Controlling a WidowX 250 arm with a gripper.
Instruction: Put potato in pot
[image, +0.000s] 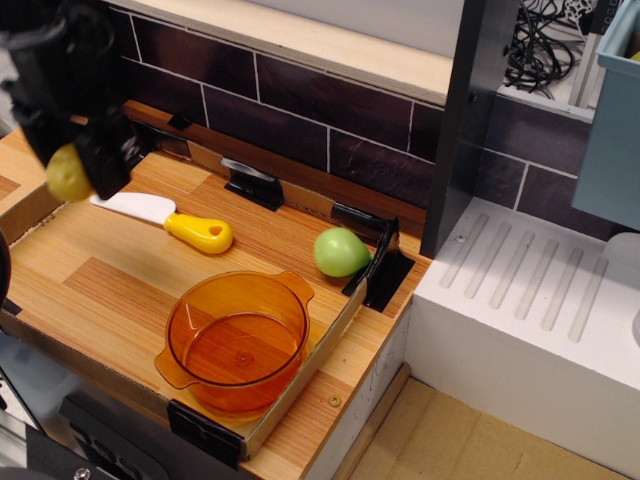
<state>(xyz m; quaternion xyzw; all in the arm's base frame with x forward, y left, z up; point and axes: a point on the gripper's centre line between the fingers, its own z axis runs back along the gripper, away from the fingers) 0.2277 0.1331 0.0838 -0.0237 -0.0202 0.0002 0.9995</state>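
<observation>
Yellow potato sits pinched in your tool, whose black fingers are closed against it at the upper left of the view; the picture is motion-blurred there, so you cannot read the finger contact in detail. Potato and tool are both raised clear of the wooden desk. Directly beneath and just to the right of your tool lies the knife, white blade toward the tool, yellow handle pointing away from it. Well away from your tool, down and to the right, stands the orange pot, upright, at the near edge of the desk, with nothing visible inside it. Farther right of your tool, beyond the pot, a green fruit rests on the desk beside a black bracket.
</observation>
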